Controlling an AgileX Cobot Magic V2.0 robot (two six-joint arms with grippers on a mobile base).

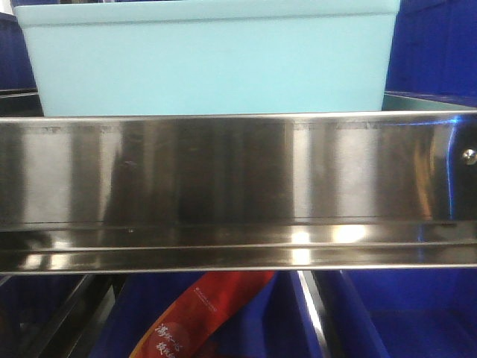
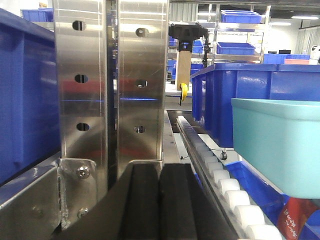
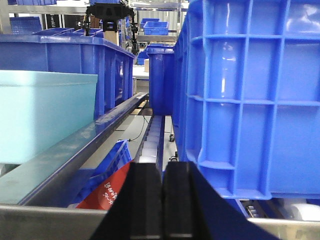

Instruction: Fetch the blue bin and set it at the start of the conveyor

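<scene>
The blue bin [image 1: 209, 60], a pale aqua tub, stands on a shelf just behind a shiny steel rail [image 1: 238, 179] and fills the top of the front view. Its end wall shows at the right of the left wrist view [image 2: 280, 145] and at the left of the right wrist view [image 3: 45, 115]. My left gripper [image 2: 159, 170] is shut with nothing in it, to the left of the bin beside a steel upright [image 2: 107, 80]. To the bin's right, my right gripper [image 3: 163, 170] is shut and empty, next to a dark blue crate [image 3: 255, 95]. The conveyor start is out of view.
Dark royal-blue crates [image 2: 235, 95] flank the aqua tub on the shelf. A white roller track [image 2: 225, 185] runs below it. A red packet with white writing [image 1: 201, 313] lies in a blue bin on the shelf below. More racks with blue bins stand beyond.
</scene>
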